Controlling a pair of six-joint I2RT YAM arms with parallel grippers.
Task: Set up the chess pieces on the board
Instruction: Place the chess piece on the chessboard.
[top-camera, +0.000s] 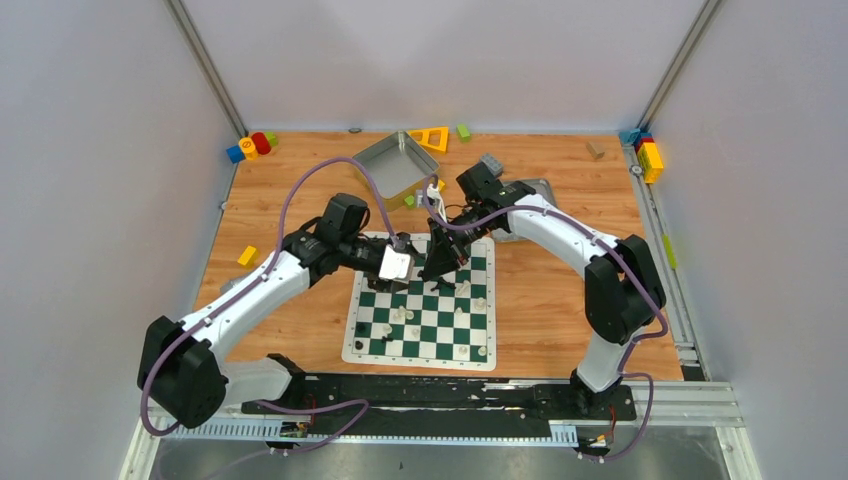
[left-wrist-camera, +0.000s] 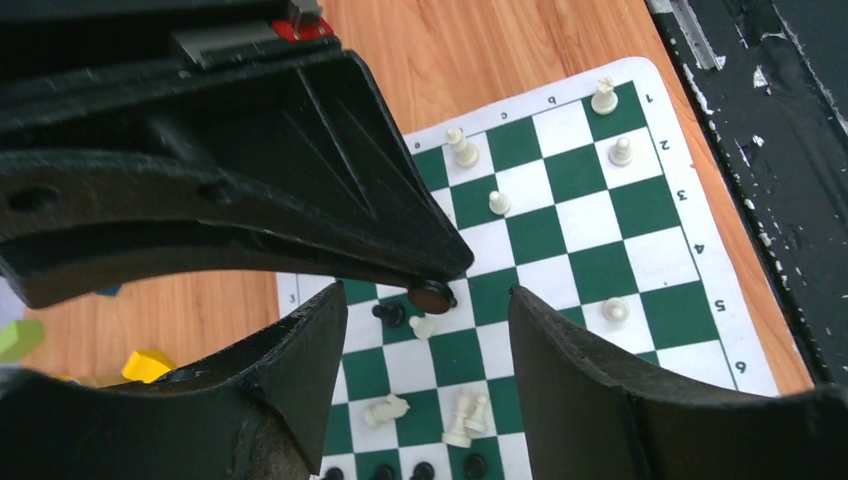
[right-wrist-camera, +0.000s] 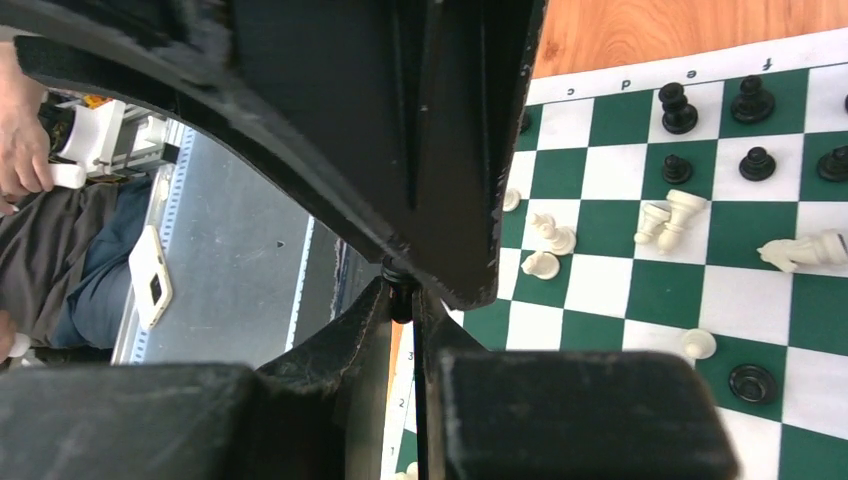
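The board (top-camera: 365, 345) lies in the middle of the table, its green and white checks also visible in the left wrist view (left-wrist-camera: 660, 260). Cream chess pieces (left-wrist-camera: 461, 148) stand on it and some (left-wrist-camera: 388, 409) lie tipped over. Black pieces (right-wrist-camera: 678, 108) stand toward the left side. My right gripper (top-camera: 440, 268) hangs over the far part of the board, shut on a small black piece (right-wrist-camera: 401, 300) whose round base (left-wrist-camera: 432, 296) shows from below. My left gripper (left-wrist-camera: 428, 312) is right beside it, jaws open around the same piece.
A grey metal tray (top-camera: 395, 160) sits tilted behind the board and another (top-camera: 535, 188) lies behind the right arm. Toy blocks are in the far corners (top-camera: 252, 146) (top-camera: 648, 155), with one yellow block (top-camera: 247, 255) left of the board. A person's hand (right-wrist-camera: 20, 130) shows beyond the table.
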